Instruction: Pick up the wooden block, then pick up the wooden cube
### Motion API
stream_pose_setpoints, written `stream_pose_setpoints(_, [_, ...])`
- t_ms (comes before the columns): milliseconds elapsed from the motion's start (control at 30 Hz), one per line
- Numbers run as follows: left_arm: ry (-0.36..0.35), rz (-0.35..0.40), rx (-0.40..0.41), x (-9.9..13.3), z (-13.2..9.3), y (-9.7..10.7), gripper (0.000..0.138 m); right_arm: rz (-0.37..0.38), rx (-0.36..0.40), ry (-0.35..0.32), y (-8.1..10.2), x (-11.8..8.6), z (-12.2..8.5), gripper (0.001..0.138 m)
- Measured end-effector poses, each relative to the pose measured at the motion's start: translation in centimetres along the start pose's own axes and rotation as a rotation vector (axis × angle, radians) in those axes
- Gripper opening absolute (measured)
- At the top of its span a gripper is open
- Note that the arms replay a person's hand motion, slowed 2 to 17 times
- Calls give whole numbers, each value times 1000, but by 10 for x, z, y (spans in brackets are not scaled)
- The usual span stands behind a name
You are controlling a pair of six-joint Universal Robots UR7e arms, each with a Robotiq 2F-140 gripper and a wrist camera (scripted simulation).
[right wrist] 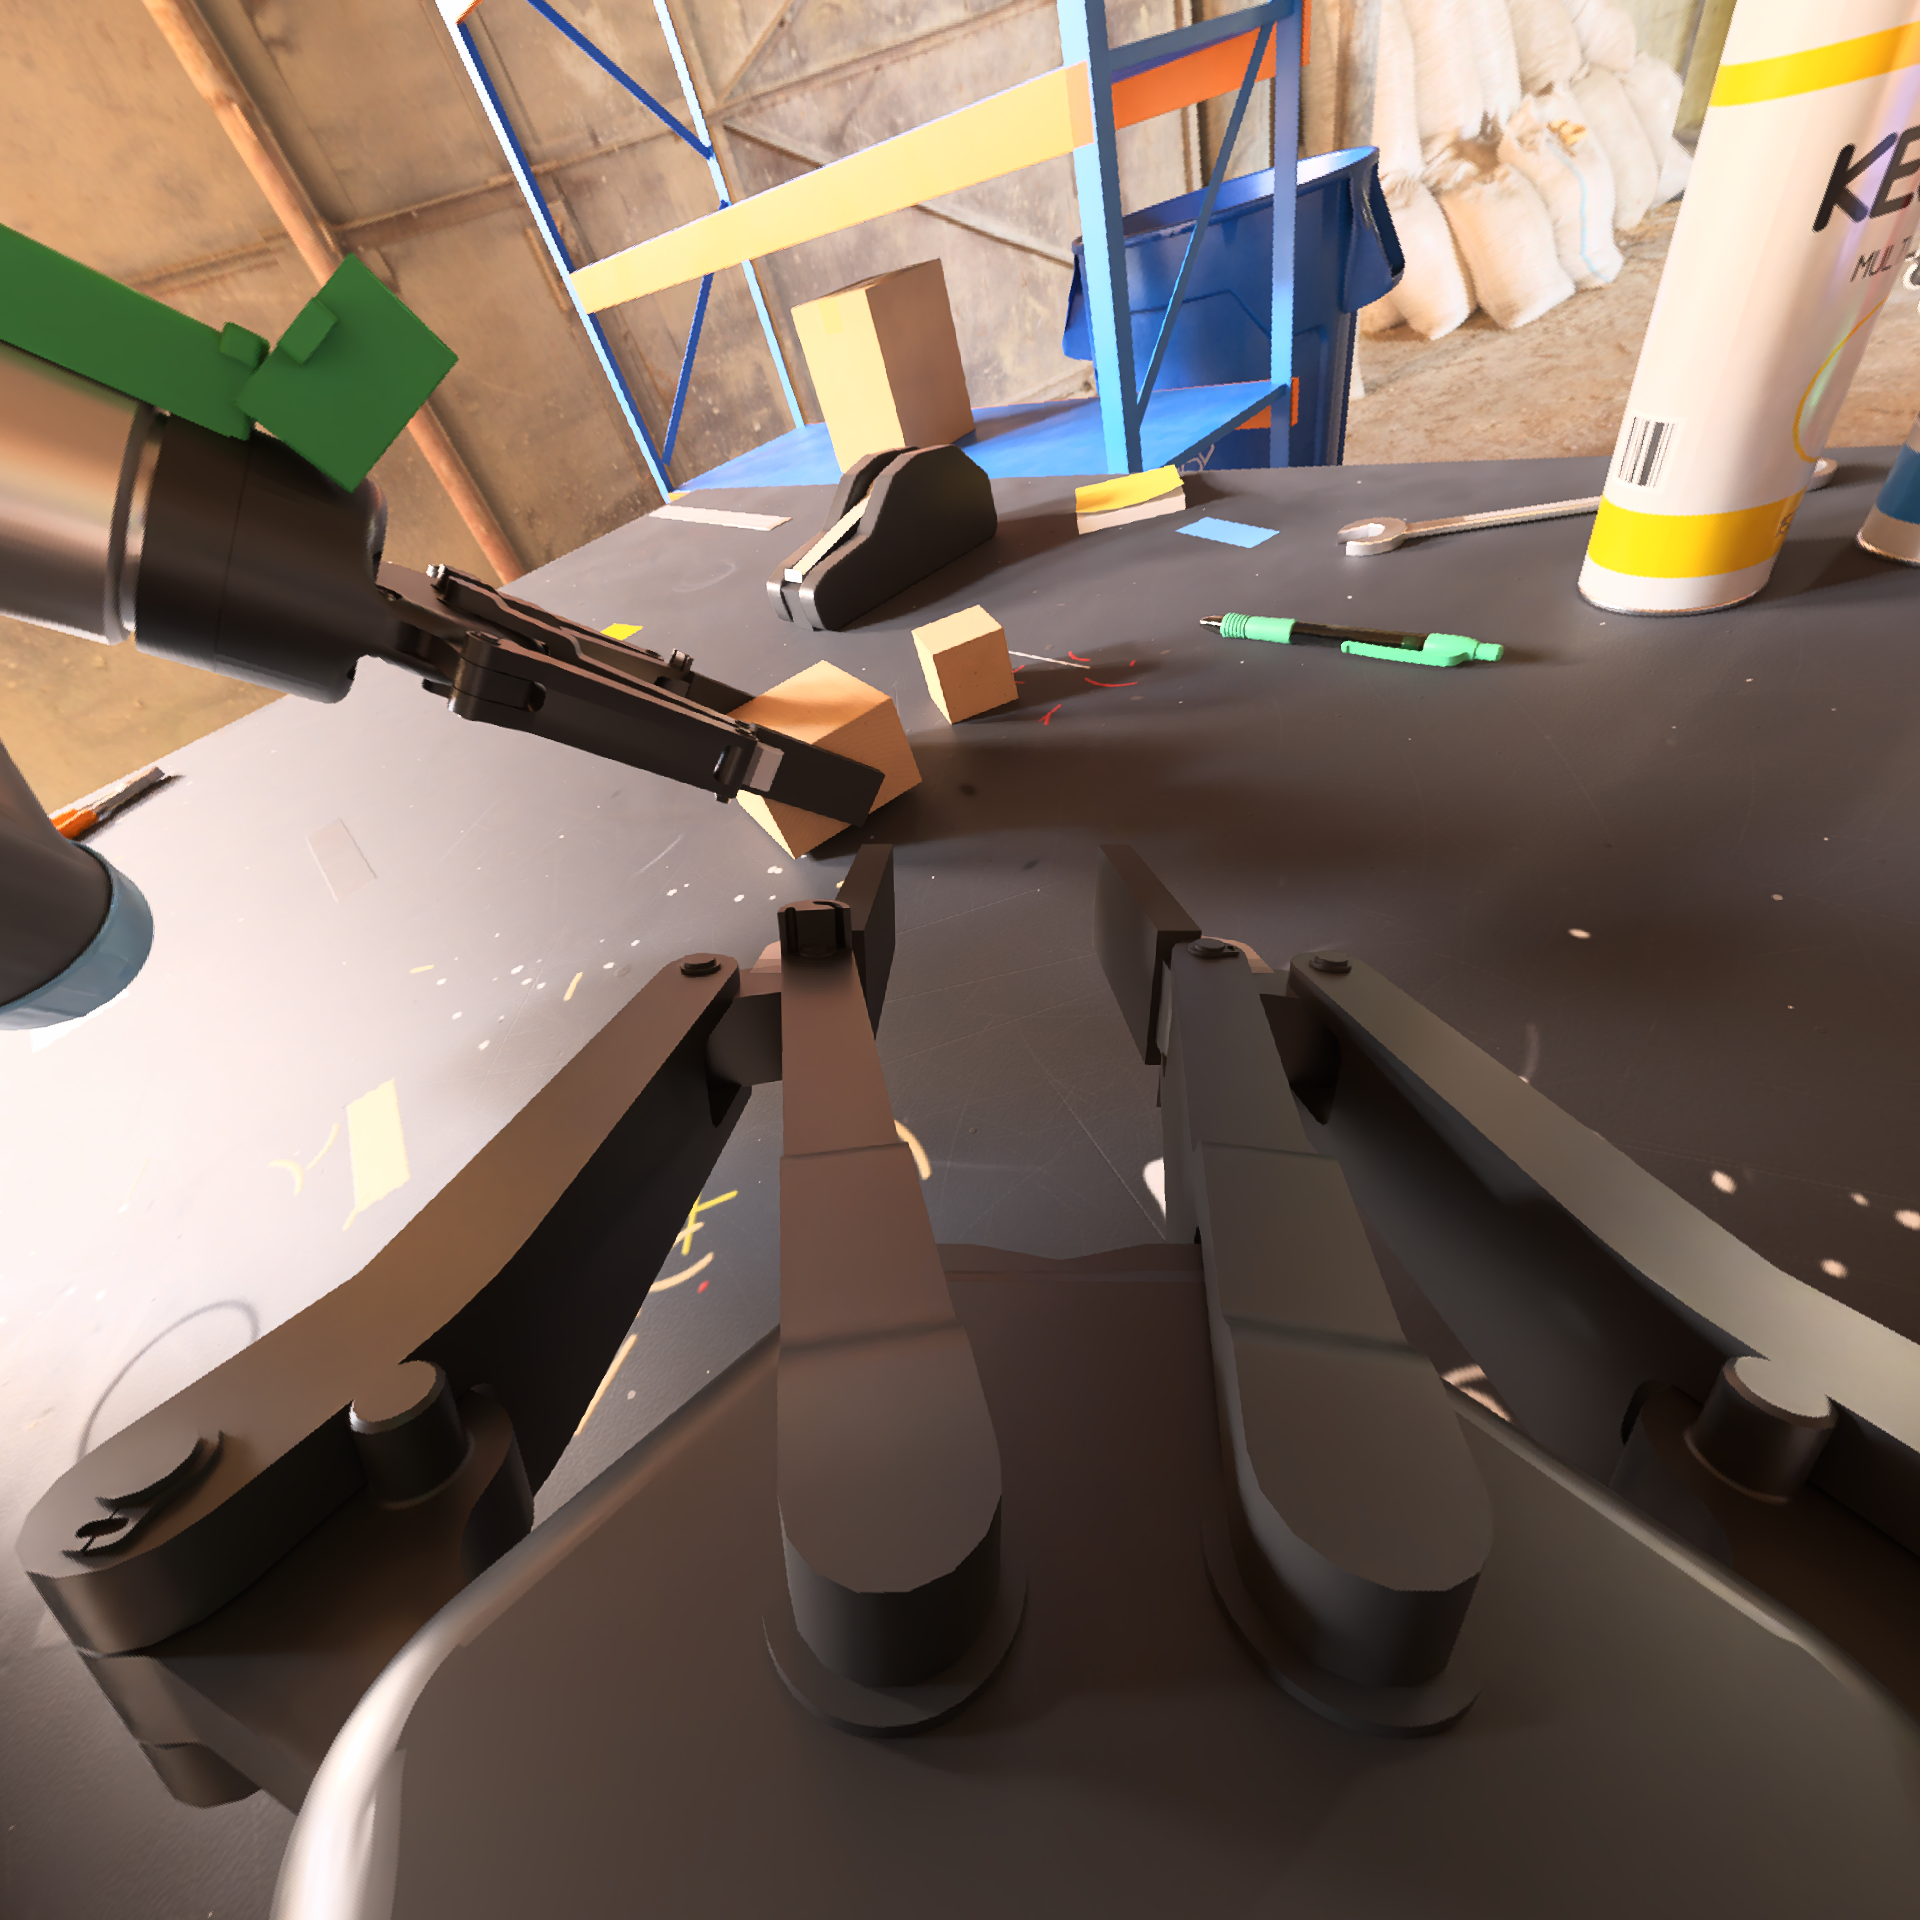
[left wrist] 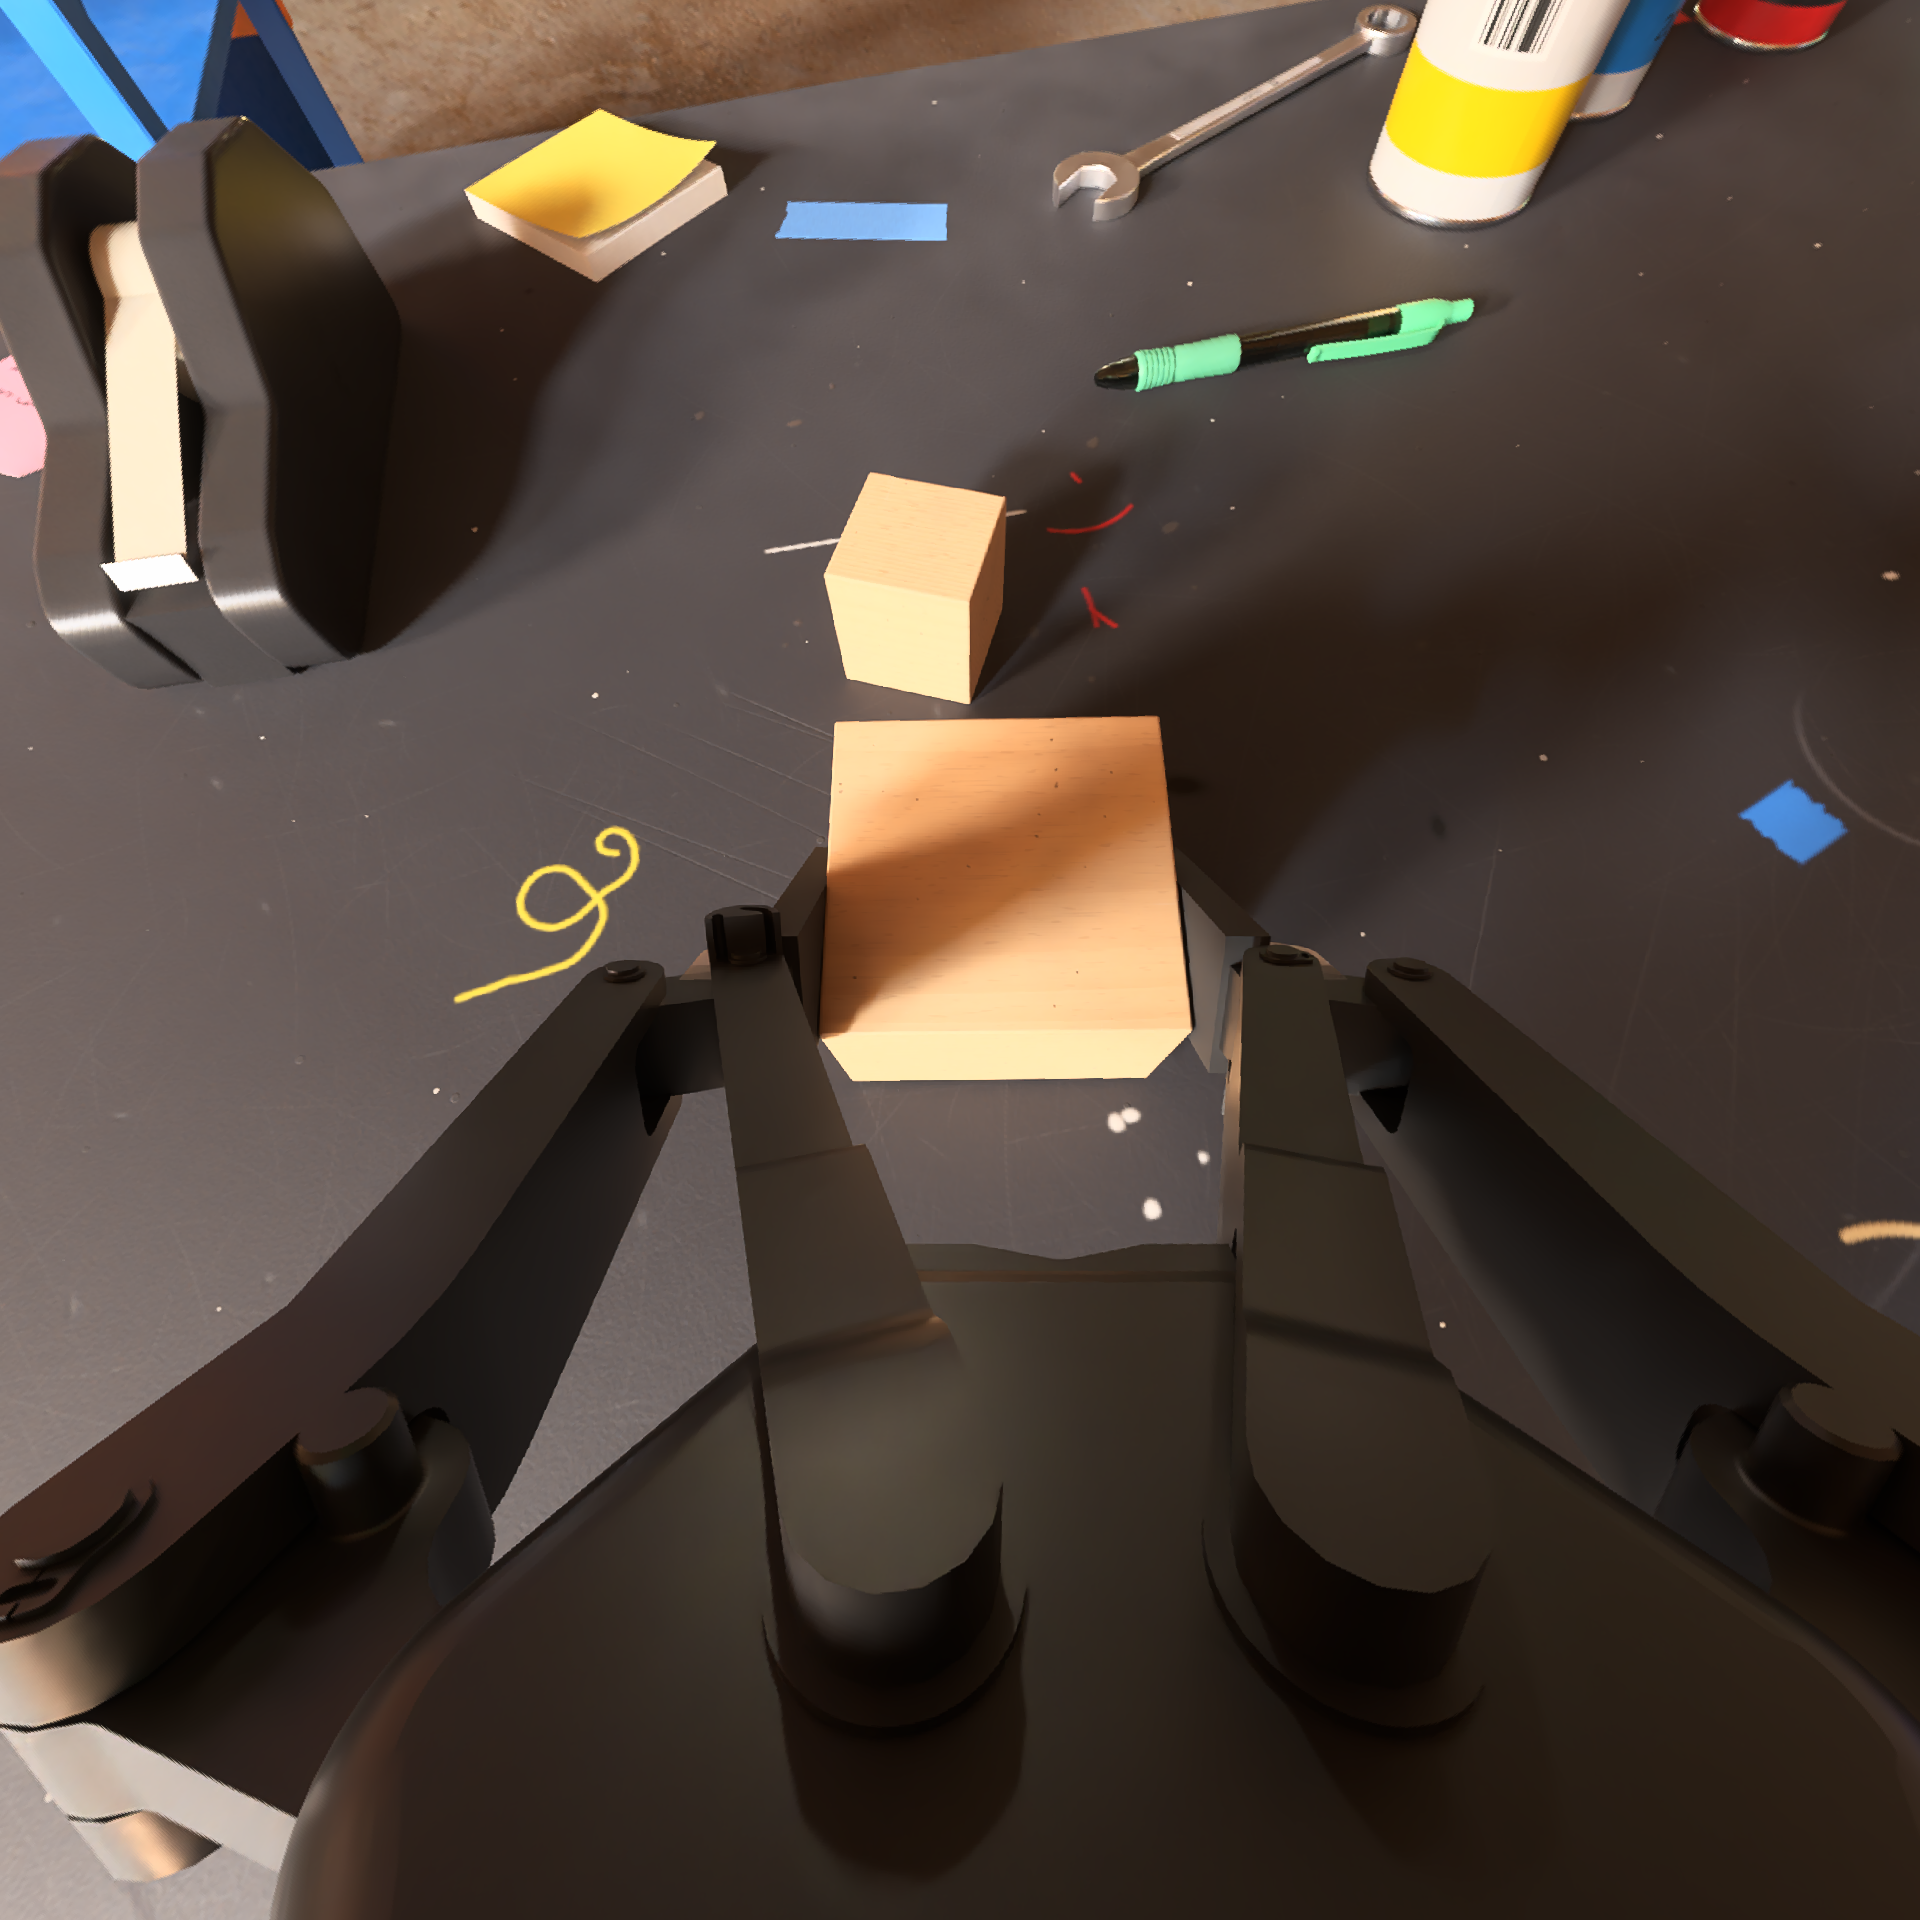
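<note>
The flat wooden block [left wrist: 1003, 894] sits between the fingers of my left gripper [left wrist: 1003, 914], which is shut on its two sides. In the right wrist view the block [right wrist: 831, 717] appears tilted, its near corner low by the table, with the left gripper [right wrist: 821, 769] clamped on it. The smaller wooden cube [left wrist: 920, 587] stands on the dark table just beyond the block, apart from it; it also shows in the right wrist view [right wrist: 966, 660]. My right gripper [right wrist: 992, 894] is open and empty, hovering over the table short of the block.
A black tape dispenser [left wrist: 208, 416] stands at the left. A yellow sticky-note pad [left wrist: 597, 187], a wrench [left wrist: 1226, 114], a white and yellow can [left wrist: 1475, 114] and a green pen [left wrist: 1288, 343] lie farther back. Blue shelving [right wrist: 935, 208] stands behind the table.
</note>
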State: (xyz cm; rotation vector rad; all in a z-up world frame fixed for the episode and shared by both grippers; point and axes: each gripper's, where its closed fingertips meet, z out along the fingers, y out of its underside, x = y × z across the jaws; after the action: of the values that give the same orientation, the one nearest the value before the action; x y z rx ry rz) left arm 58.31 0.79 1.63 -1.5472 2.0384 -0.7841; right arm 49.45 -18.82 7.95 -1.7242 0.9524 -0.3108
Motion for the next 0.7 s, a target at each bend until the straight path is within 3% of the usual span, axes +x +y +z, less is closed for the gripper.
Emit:
stream_pose_setpoints(367, [32, 27, 31, 9, -14, 0, 74, -8, 4, 10, -2, 1, -2, 52])
stream_pose_setpoints(700, [14, 114, 109, 12, -45, -10, 74, -20, 12, 24, -6, 2, -3, 64])
